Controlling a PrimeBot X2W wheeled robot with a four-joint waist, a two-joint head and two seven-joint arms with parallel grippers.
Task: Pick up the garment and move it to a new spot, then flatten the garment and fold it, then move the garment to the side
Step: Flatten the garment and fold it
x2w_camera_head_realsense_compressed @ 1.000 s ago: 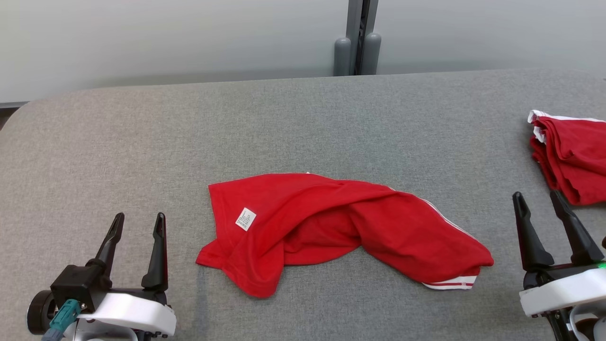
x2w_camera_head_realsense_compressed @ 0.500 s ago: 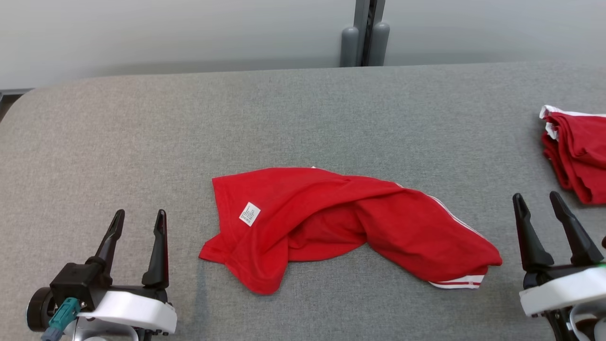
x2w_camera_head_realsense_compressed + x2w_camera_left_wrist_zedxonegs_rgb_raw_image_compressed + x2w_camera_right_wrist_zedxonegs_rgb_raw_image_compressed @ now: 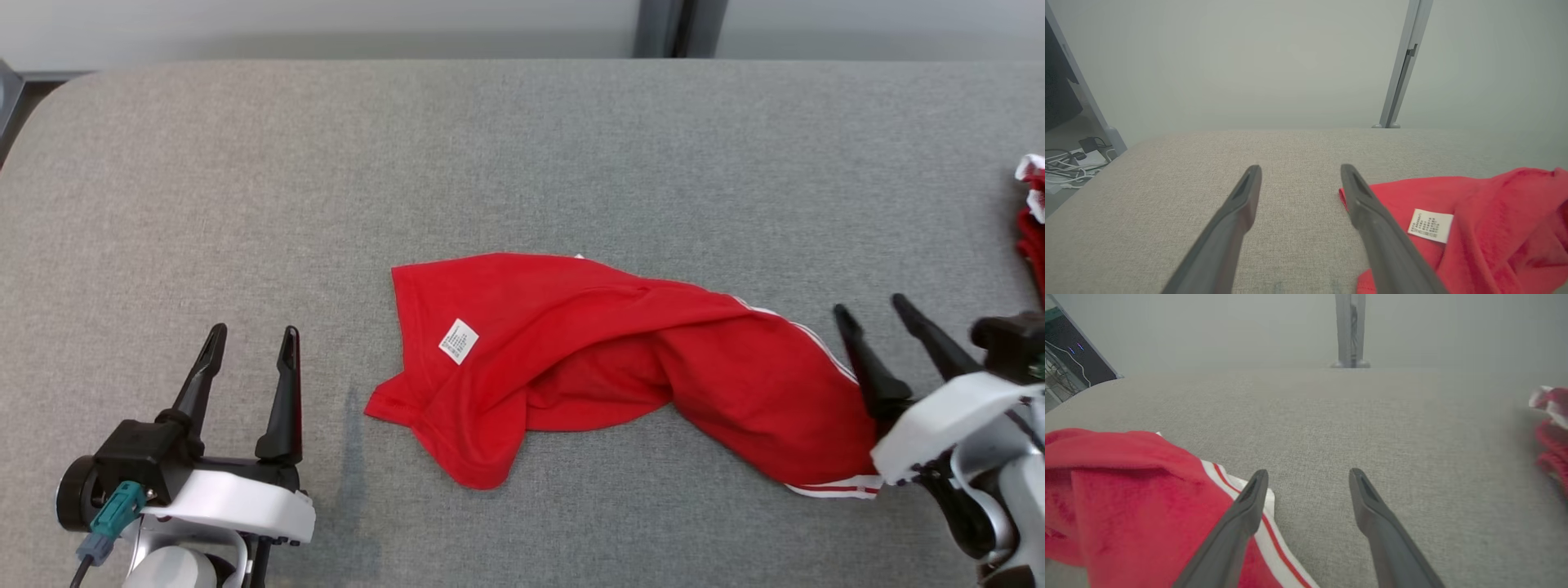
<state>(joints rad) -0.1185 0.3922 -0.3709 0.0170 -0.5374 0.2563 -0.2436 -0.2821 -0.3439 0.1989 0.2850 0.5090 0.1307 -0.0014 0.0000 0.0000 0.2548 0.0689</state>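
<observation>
**Near edge.** The left fingers [image 3: 284, 392], long, dark and tapered, stand spread wide and empty over bare surface, near the garment's left hem but apart from it. The right fingers [image 3: 867, 363] are also spread and empty. They angle in at the garment's right end, and in the right wrist view one finger overlaps the striped trim. Whether it touches cannot be told.

**Centre.** The crumpled red knit garment [image 3: 620, 367] lies mid-surface in a long, low heap, folded over itself with a deep crease through the middle. The cloth looks soft, matte and limp. A small white printed care label [image 3: 459, 340] sits on its left panel, and white trim with a red stripe [image 3: 833, 488] edges its right end. The grey woven-fabric surface [image 3: 490, 163] is flat and finely textured, so it is likely to drag on the cloth.

**Assessment.** The step in hand appears to be the first pickup, not yet made. Each set of fingers should pinch a single outer edge, hem on the left and trim on the right. Both should lift together so that the bunched layers fall open rather than tangle.

**Far.** A second bundle of red-and-white cloth [image 3: 1033, 220] lies at the right border, well apart. A grey upright post [image 3: 673, 28] stands behind the surface.
</observation>
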